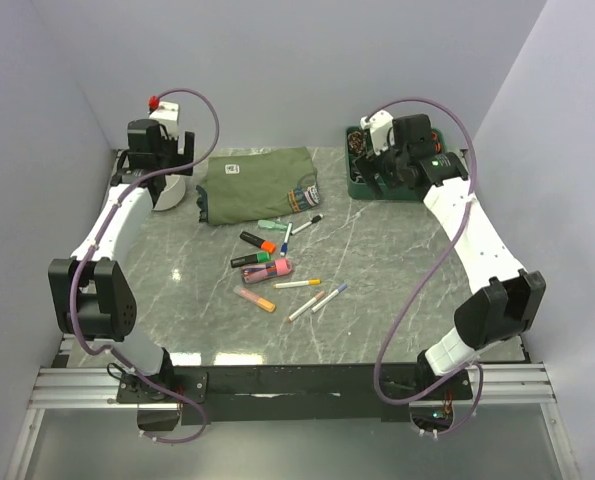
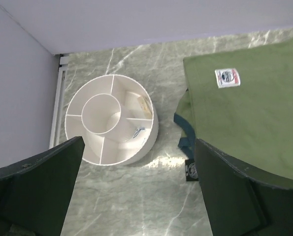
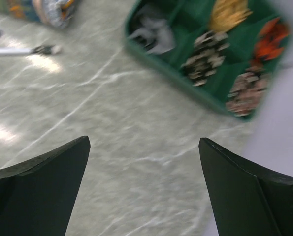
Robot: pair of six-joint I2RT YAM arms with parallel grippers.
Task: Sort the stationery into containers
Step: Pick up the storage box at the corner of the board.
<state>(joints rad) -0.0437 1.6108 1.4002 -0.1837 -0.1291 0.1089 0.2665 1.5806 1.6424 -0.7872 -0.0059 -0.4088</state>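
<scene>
The stationery (image 1: 275,265) lies scattered mid-table: chunky orange (image 1: 258,241), green (image 1: 252,260) and pink (image 1: 274,271) highlighters and thin white pens (image 1: 297,284). The white round tub (image 1: 169,196) with inner dividers stands at the back left. My left gripper (image 1: 161,160) hangs open above it. In the left wrist view the tub (image 2: 148,140) shows between and beyond the spread fingers (image 2: 38,191) of the left gripper (image 2: 139,142). My right gripper (image 1: 382,165) is at the back right; the right gripper (image 3: 145,140) is open over bare marble, with one pen (image 3: 18,50) at the far left.
A folded olive-green shirt (image 1: 257,185) lies at the back centre, right of the tub; the shirt (image 2: 249,103) also fills the right side of the left wrist view. A dark green compartment tray (image 1: 362,180) of small items sits beyond the right gripper's fingers, the tray (image 3: 185,78) seen close.
</scene>
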